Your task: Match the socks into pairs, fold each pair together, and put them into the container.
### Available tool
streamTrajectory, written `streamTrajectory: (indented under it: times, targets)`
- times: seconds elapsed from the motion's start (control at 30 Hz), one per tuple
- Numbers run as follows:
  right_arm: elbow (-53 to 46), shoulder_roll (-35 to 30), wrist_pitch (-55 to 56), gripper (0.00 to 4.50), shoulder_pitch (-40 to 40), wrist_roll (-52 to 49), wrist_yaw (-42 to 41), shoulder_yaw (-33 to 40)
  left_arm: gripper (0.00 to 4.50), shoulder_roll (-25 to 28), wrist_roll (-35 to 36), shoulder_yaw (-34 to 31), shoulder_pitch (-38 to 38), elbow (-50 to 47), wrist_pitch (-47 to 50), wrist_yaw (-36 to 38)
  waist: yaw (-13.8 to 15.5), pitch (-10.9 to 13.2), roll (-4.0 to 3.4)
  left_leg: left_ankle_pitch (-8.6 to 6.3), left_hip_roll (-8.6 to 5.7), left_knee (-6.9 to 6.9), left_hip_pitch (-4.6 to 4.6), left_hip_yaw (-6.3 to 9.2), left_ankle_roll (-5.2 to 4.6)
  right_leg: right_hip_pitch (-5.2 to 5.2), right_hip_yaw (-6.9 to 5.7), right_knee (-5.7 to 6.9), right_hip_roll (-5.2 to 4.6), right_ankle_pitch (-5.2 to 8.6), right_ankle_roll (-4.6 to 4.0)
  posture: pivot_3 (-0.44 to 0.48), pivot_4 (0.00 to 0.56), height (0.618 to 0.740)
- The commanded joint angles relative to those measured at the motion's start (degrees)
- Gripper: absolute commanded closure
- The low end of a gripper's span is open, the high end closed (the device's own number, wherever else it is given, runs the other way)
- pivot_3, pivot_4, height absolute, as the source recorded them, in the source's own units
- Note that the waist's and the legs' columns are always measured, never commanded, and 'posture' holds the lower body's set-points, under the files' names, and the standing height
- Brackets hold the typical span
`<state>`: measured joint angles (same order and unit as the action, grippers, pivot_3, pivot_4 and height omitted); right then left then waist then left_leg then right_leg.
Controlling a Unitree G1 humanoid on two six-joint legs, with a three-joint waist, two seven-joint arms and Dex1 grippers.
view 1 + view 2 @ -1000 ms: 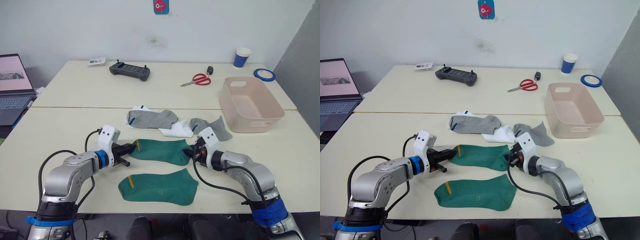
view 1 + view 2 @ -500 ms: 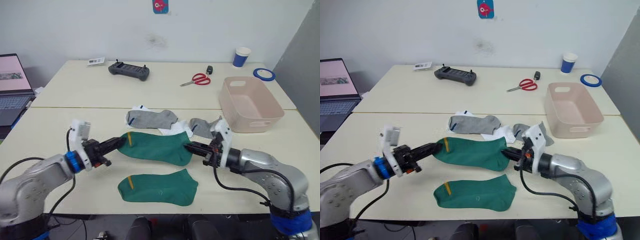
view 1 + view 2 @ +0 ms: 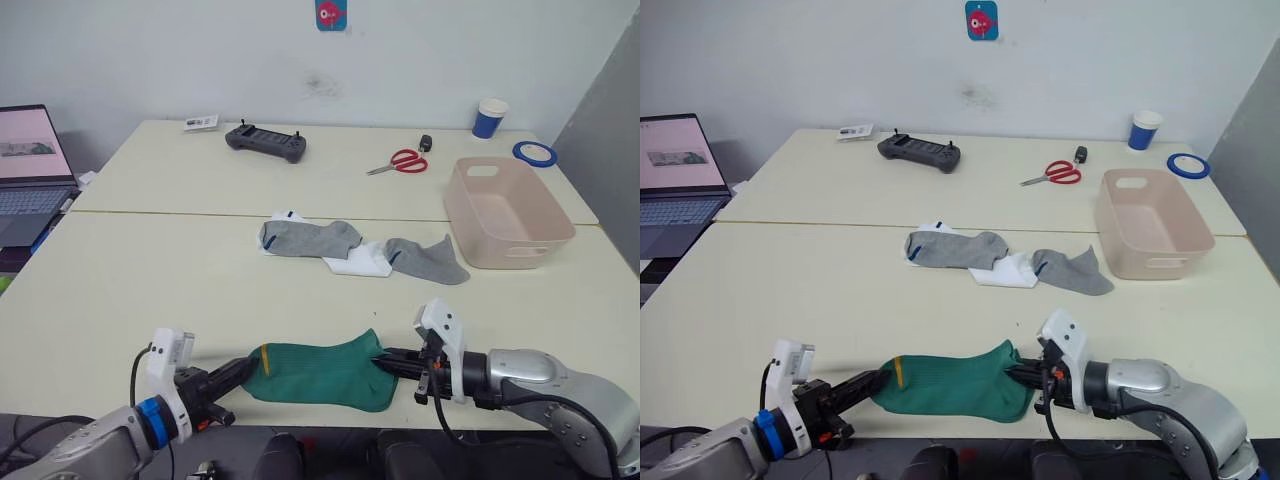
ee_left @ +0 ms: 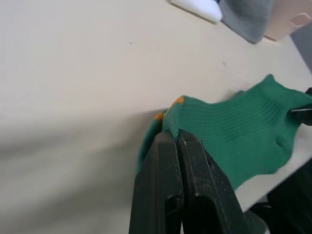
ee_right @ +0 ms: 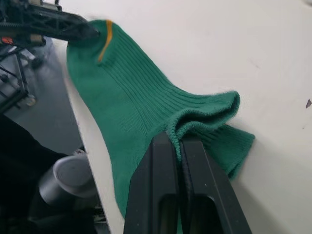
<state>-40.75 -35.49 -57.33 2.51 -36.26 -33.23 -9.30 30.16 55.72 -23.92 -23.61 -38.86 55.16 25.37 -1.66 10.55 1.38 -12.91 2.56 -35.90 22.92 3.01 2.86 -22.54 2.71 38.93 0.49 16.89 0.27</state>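
Left hand (image 3: 243, 369) and right hand (image 3: 388, 363) each pinch an end of the green socks (image 3: 318, 363), stacked as one pair, probably to align them for folding.

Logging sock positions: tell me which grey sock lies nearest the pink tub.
The grey sock to the right of the white sock, closest to the pink tub. The other grey sock lies left of the white one.

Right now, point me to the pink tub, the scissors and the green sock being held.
pink tub (image 3: 547, 243): left eye view, on its near outer wall.
scissors (image 3: 405, 158): left eye view, on the red handles.
green sock (image 3: 320, 370): left eye view, mid-body, between both hands.
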Motion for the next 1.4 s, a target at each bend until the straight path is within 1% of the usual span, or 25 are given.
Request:
streamTrajectory:
  times: [0.03,0.17,0.27,0.33,0.37,0.4,0.47,0.5,0.57,0.6,0.67,0.7,0.77,0.83,0.97,1.17,1.23,1.27,1.3,1.4]
  targets:
    - [0.5,-1.2,3.3,4.48,-1.3,3.6,0.3,-2.3,4.50,0.1,-4.0,2.2,-0.6,-0.6,-4.1,0.2,0.0,0.0,0.00,0.00,0.00,0.02,0.03,-0.01,0.00,0.08,-0.02,-0.01,0.01,0.00,0.02,0.000,0.150,0.740]
    - [1.7,-0.5,4.5,4.48,-1.5,5.1,0.9,-2.4,4.50,0.7,-7.4,4.3,-0.8,-0.2,-6.5,0.9,0.0,0.0,0.00,-0.01,0.08,0.08,0.02,0.03,0.00,0.05,-0.02,-0.01,0.12,0.02,0.03,0.000,0.150,0.740]
    - [2.2,-1.0,5.0,4.48,-1.6,6.4,0.9,-2.6,4.50,0.9,-8.7,5.2,-1.6,-0.6,-7.8,1.7,0.0,0.0,0.00,-0.01,0.13,0.08,0.01,0.06,0.00,0.05,-0.02,-0.01,0.20,0.02,0.01,0.000,0.150,0.740]
    - [2.0,-1.6,5.7,4.00,-1.9,6.6,0.1,-2.4,4.50,1.6,-9.2,5.5,-2.6,-0.9,-8.5,2.9,0.0,0.0,0.00,-0.02,0.12,0.08,0.01,0.05,0.00,0.04,-0.01,-0.01,0.20,0.02,0.01,0.000,0.150,0.740]
    - [1.7,-1.8,6.0,3.81,-2.2,6.3,-0.4,-2.1,4.31,2.1,-9.5,5.5,-3.3,-1.1,-9.1,3.8,-0.1,0.0,0.01,-0.02,0.11,0.08,0.01,0.04,0.01,0.04,-0.01,-0.01,0.20,0.03,0.01,0.000,0.150,0.740]
    - [1.5,-2.0,6.4,3.49,-2.4,6.1,-0.9,-1.7,4.10,2.5,-9.7,5.2,-3.8,-1.2,-9.6,4.4,-0.1,0.0,0.01,-0.02,0.11,0.08,0.02,0.03,0.01,0.03,-0.01,-0.01,0.20,0.03,0.01,0.000,0.150,0.740]
    - [0.9,-2.4,7.1,2.80,-2.7,5.5,-1.6,-0.8,3.59,3.1,-9.2,4.0,-4.6,-1.6,-10.4,5.6,0.0,0.0,0.01,-0.02,0.11,0.08,0.02,0.02,0.01,0.02,-0.01,-0.01,0.20,0.03,0.01,0.000,0.150,0.740]
    - [0.6,-2.5,7.4,2.55,-2.9,5.0,-2.0,-0.2,3.40,3.6,-8.9,3.2,-5.0,-1.7,-10.7,6.4,0.0,0.0,0.02,-0.03,0.11,0.08,0.02,0.03,0.01,0.02,-0.01,-0.01,0.19,0.03,0.00,0.000,0.150,0.740]
    - [-0.4,-2.2,7.3,1.85,-3.3,1.9,-3.0,3.1,2.72,4.9,-8.5,-0.3,-5.5,-1.3,-12.3,8.1,0.0,0.0,0.05,-0.03,0.13,0.08,0.02,0.05,0.02,0.00,-0.02,-0.01,0.18,0.03,0.00,0.000,0.150,0.740]
    - [-0.4,-1.6,7.3,1.52,-3.4,0.6,-2.9,4.9,2.45,5.9,-6.9,-2.6,-5.5,-0.4,-11.9,9.5,0.0,0.1,0.05,-0.03,0.14,0.07,0.02,0.07,0.02,-0.01,-0.04,-0.01,0.18,0.04,-0.01,0.000,0.150,0.740]
    - [-0.2,-1.0,7.2,0.80,-3.6,-0.6,-2.5,6.5,1.80,7.3,-4.8,-5.1,-5.5,1.0,-11.0,11.1,0.0,0.1,0.05,-0.03,0.16,0.08,0.01,0.08,0.02,-0.05,-0.05,0.01,0.18,0.04,-0.01,0.000,0.150,0.740]
    - [0.2,-1.0,7.3,0.48,-3.8,-0.7,-2.6,6.7,1.79,8.3,-4.6,-5.5,-5.5,1.6,-10.1,11.5,-0.1,0.1,0.05,-0.03,0.16,0.08,0.01,0.09,0.02,-0.10,-0.05,0.01,0.18,0.04,-0.02,0.000,0.150,0.740]
    - [0.7,-0.9,7.8,0.48,-4.4,0.4,-2.3,5.2,1.79,8.7,-5.5,-4.2,-4.8,2.5,-9.8,11.0,-0.1,0.1,0.04,-0.03,0.13,0.08,0.01,0.07,0.03,-0.28,-0.03,-0.01,0.15,0.05,-0.02,0.000,0.150,0.740]
    - [1.3,-0.3,8.3,0.48,-4.7,1.6,-1.5,3.8,1.79,8.0,-6.4,-2.2,-3.9,2.9,-9.8,9.7,-0.1,0.1,0.05,-0.05,0.12,0.10,0.05,-0.07,0.05,-0.28,-0.04,-0.02,0.14,0.04,-0.01,0.000,0.150,0.740]
    - [3.1,1.9,9.0,0.48,-4.6,5.6,1.6,0.2,1.79,6.3,-10.5,5.5,-2.0,2.7,-10.0,7.2,-0.1,0.1,0.05,-0.05,0.12,0.11,0.08,-0.09,0.05,-0.11,-0.02,-0.02,0.19,0.03,0.03,0.000,0.150,0.740]
    - [2.6,0.9,9.3,0.48,-6.8,7.7,1.2,-2.4,1.79,5.6,-11.9,9.6,-0.8,3.5,-8.4,5.6,0.0,0.0,0.02,-0.05,0.14,0.11,0.03,0.00,0.05,-0.07,0.00,0.00,0.19,0.03,0.01,0.000,0.150,0.740]
    - [2.7,0.8,9.4,0.84,-7.0,8.2,1.4,-2.8,1.79,5.5,-12.4,9.7,-0.6,4.3,-8.2,5.0,0.0,0.0,0.01,-0.05,0.13,0.10,-0.02,0.01,0.06,-0.07,0.00,0.00,0.17,0.04,0.01,0.000,0.150,0.740]
    - [2.8,0.9,9.5,0.99,-7.0,8.5,1.4,-3.0,2.16,5.6,-12.7,9.8,-0.5,4.7,-8.3,4.8,0.0,0.0,0.02,-0.06,0.13,0.10,-0.02,0.01,0.06,-0.08,0.01,0.00,0.15,0.04,0.01,0.000,0.150,0.740]
    - [2.8,0.9,9.6,1.38,-7.0,8.8,1.4,-3.3,2.38,5.9,-12.8,10.0,-0.6,4.8,-8.2,5.3,0.0,0.0,0.02,-0.05,0.12,0.10,-0.03,0.01,0.06,-0.08,0.01,0.00,0.13,0.04,0.01,0.000,0.150,0.740]
    - [2.7,0.7,9.7,2.40,-7.1,9.1,1.1,-3.8,3.29,6.2,-12.7,10.3,-1.0,4.5,-8.1,5.8,0.0,0.0,0.02,-0.06,0.12,0.10,-0.03,0.01,0.06,-0.09,0.00,-0.01,0.12,0.04,0.01,0.000,0.150,0.740]
